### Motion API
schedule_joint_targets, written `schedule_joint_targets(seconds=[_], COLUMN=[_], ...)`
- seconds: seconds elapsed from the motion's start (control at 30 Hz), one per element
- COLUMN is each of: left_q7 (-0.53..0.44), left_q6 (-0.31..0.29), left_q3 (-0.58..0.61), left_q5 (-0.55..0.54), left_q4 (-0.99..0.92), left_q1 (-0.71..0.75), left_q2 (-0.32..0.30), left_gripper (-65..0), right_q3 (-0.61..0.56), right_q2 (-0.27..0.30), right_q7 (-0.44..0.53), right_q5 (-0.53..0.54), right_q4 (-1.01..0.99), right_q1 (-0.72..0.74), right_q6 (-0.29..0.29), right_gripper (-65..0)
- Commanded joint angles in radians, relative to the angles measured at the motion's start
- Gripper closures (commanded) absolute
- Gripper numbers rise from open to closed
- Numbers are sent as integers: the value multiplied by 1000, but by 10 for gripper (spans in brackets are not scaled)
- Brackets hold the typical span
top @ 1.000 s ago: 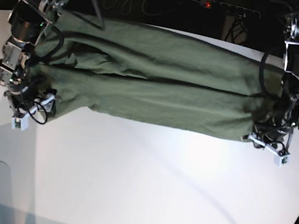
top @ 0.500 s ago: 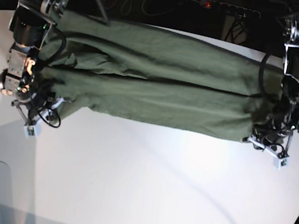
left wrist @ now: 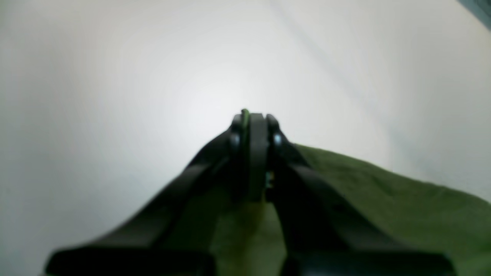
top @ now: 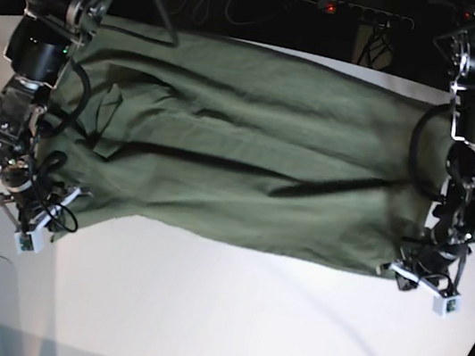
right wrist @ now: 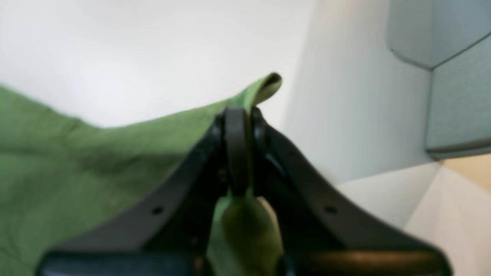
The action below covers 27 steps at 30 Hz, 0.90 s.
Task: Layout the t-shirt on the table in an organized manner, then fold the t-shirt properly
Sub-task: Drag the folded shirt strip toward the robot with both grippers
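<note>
The olive-green t-shirt [top: 243, 143] stretches across the far half of the white table [top: 224, 320], from one arm to the other. My left gripper [top: 412, 273] is shut on the shirt's near right corner; in the left wrist view [left wrist: 251, 126] the jaws are pressed together with a sliver of green cloth [left wrist: 383, 191] between them. My right gripper [top: 37, 217] is shut on the near left corner; in the right wrist view [right wrist: 238, 115] cloth [right wrist: 76, 161] pokes out past the closed tips.
Dark cables and a power strip [top: 363, 13] lie beyond the table's far edge. The table's curved edge runs at the left, with grey floor panels [right wrist: 452, 76] below. Bare tabletop lies in front of the shirt.
Both grippers have moved toward the near side, pulling the shirt's front edge with them. The folded band of cloth has spread wider and flatter.
</note>
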Motion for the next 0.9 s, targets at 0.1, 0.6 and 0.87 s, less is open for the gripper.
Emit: schedule_joint_targets(seconds=[0.1,0.6,0.87], left_q7=[-27,-28,-28], left_q6=[-5,-6,-6], left_q3=[-47,-91,-116], left_q5=[-8,-8,-10], left_q4=[78,141,299], left_q1=[-25,32,198], left_q2=[-10,-4,-1], left_gripper=[0,0,0], right_q3=[4,-1,2], right_q2=[6,-71,-82], right_q7=[29,29,29], right_q5=[29,92,92], right_q4=[103,423,494], right_q1=[-10,-199,-340], right_q6=[4,4,4], right_gripper=[0,0,0])
